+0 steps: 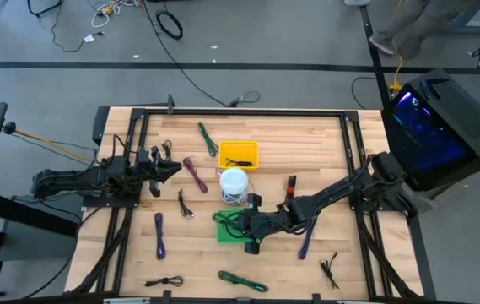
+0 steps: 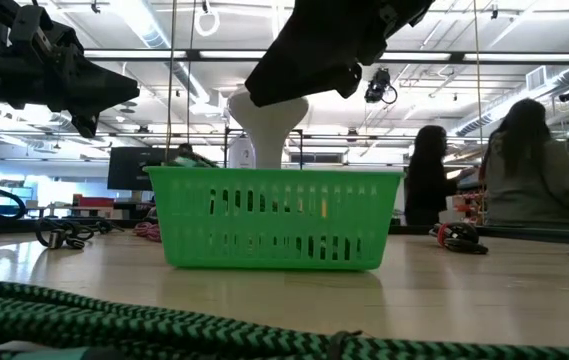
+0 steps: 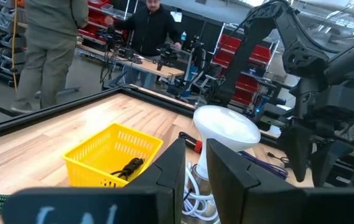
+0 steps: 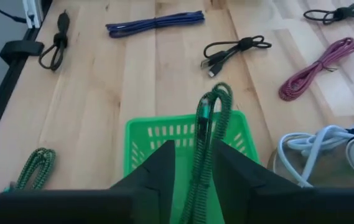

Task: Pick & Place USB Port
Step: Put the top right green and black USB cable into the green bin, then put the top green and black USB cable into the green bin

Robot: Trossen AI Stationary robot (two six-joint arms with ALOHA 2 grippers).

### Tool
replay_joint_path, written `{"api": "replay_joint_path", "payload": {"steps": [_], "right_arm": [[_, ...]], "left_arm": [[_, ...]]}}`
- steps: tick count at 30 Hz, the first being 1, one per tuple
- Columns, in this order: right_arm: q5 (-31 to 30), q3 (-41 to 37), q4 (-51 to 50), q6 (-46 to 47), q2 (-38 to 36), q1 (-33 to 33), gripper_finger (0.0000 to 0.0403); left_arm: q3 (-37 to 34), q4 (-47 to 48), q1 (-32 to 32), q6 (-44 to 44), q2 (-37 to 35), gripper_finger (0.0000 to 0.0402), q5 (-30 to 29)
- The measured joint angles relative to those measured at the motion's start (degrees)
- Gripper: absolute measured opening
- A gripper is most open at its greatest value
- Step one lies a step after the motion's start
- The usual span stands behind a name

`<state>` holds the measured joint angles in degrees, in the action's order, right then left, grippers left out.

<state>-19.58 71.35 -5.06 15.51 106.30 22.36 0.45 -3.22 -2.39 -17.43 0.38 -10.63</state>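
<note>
Above green basket (image 1: 223,234): right claw (image 1: 248,225) | USB port (image 1: 291,184) apart, beside its arm

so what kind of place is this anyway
Probably a robotics lab or workshop. A wooden table sits inside a black frame with loose cables on the floor, red storage bins line the shelves behind, and people work at benches under strip lights.

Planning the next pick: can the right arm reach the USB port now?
Probably, after pulling back: the USB port lies uncovered beside that arm, but the right gripper is over the green basket, a green cable between its fingers.
</note>
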Motion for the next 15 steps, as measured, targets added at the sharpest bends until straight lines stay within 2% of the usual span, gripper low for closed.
{"api": "replay_joint_path", "payload": {"steps": [4,7,15], "right_arm": [[-2.12,-0.01,0.98,-2.94,-0.21,-0.86,0.0133],[-0.89,-0.02,2.43,-5.17,-1.83,-2.28,0.0143],[-3.95,-0.02,-3.12,-9.96,-9.82,-4.76,0.014]], "left_arm": [[0.0,0.02,0.02,0.04,-0.01,0.0069,0.0],[0.0,0.02,0.02,0.04,-0.02,0.0069,-0.02],[0.0,0.04,0.0,0.02,0.0,0.0069,-0.02]]}}
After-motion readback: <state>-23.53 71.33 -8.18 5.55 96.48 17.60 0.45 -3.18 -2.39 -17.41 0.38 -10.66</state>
